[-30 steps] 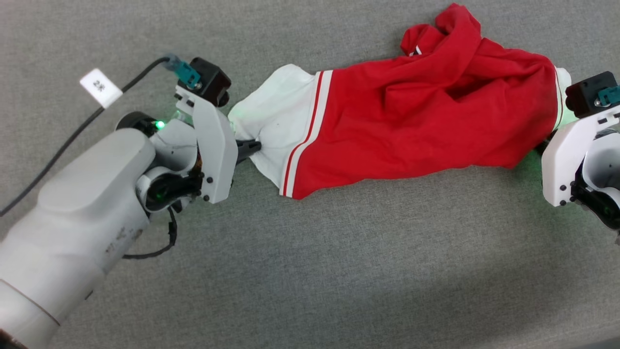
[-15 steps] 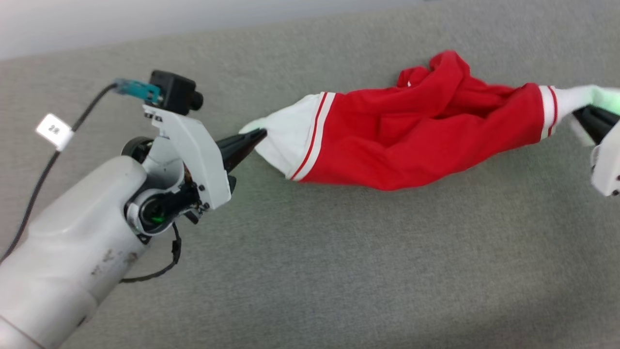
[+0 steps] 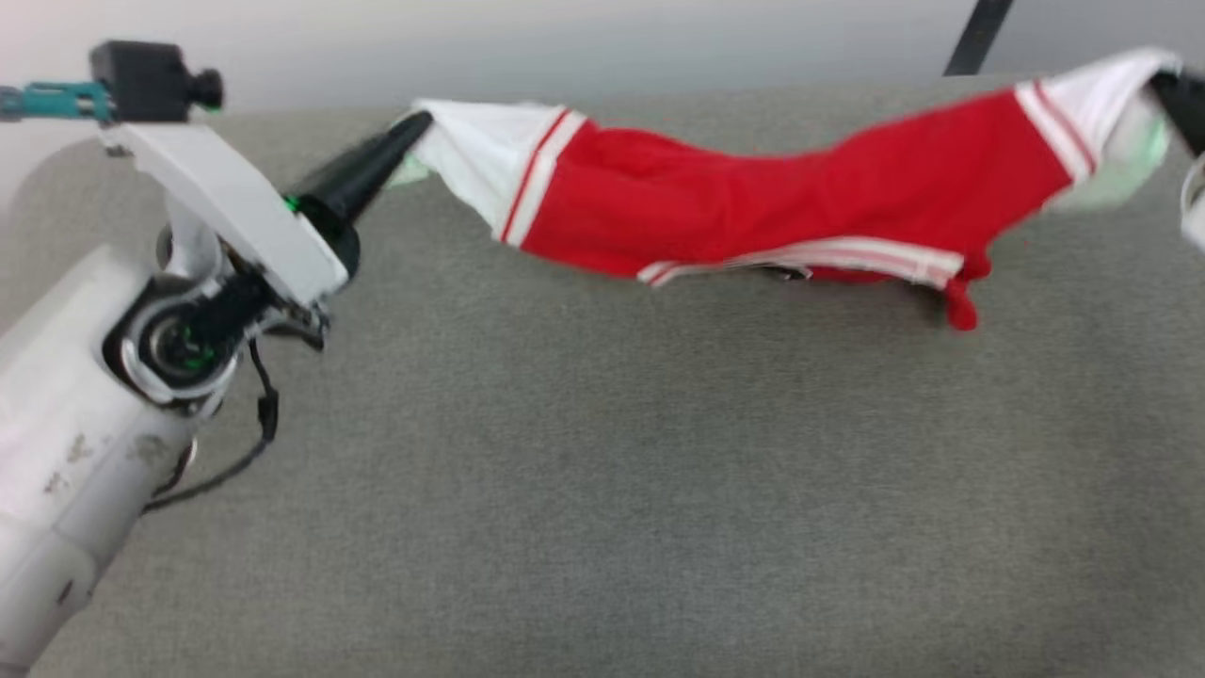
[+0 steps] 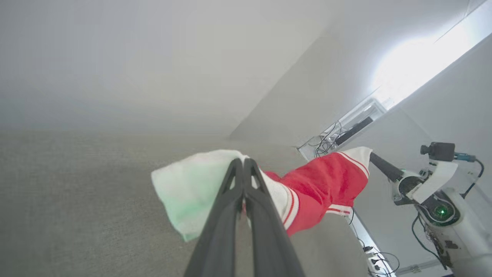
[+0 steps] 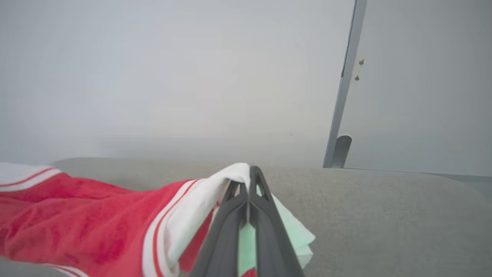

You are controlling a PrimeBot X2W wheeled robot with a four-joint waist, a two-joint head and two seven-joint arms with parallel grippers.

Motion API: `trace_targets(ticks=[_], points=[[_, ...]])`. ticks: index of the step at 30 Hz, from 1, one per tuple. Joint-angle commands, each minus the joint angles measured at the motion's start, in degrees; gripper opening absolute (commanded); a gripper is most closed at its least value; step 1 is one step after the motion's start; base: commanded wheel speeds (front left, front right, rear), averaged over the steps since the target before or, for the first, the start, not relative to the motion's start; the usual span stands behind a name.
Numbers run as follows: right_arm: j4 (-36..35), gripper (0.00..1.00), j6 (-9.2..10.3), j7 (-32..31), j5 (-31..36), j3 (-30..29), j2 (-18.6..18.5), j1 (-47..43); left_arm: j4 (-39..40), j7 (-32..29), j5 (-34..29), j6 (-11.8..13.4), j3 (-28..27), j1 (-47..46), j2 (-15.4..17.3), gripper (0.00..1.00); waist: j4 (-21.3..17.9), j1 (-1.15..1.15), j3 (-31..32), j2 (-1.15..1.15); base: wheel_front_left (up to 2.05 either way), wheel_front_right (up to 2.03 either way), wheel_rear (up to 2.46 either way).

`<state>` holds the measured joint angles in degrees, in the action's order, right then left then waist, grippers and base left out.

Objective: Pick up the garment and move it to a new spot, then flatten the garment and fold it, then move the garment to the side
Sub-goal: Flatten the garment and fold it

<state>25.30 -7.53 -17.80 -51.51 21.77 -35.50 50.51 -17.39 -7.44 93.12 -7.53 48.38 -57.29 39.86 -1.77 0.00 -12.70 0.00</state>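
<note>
Your left gripper (image 3: pixel 414 127), up at ten o'clock in the head view, has its two fingers pinched tight on one white sleeve of the garment (image 3: pixel 753 193). Your right gripper (image 3: pixel 1165 87), at two o'clock, pinches the other white sleeve. Held like this, the red shirt hangs stretched out between them at twelve o'clock, I think so you can carry it and lay it flat. Its striped edge sags close to the grey fuzzy table (image 3: pixel 602 490); I cannot tell if it touches. Behind is a pale wall (image 3: pixel 584 42) with a dark pole (image 3: pixel 979 33) at one o'clock.
</note>
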Motion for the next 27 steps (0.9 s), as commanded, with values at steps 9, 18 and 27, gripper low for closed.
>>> trace_targets(ticks=[9, 18, 27], points=[[15.3, 0.0, 0.08, 8.0, 4.8, -10.4, 9.8, 21.8, -15.8, 4.4, 2.5, 2.5, -6.7, -14.5, -8.4, 0.0, 2.7, 0.0, -8.7, 0.0, 0.0, 0.0, 0.0], [36.0, 0.0, 0.08, 16.7, 10.8, -20.4, 16.1, 45.6, -34.9, 16.1, 1.0, 1.7, -12.8, -34.7, -17.9, 0.0, 3.8, 0.0, -11.5, 0.0, 0.0, 0.0, 0.0], [39.7, 0.0, 0.08, 17.9, 10.5, -19.5, 17.2, 45.3, -34.1, 14.2, 2.5, 0.0, -14.1, -32.8, -19.6, 0.0, 5.2, 0.0, -9.5, 0.0, 0.0, 0.0, 0.0]])
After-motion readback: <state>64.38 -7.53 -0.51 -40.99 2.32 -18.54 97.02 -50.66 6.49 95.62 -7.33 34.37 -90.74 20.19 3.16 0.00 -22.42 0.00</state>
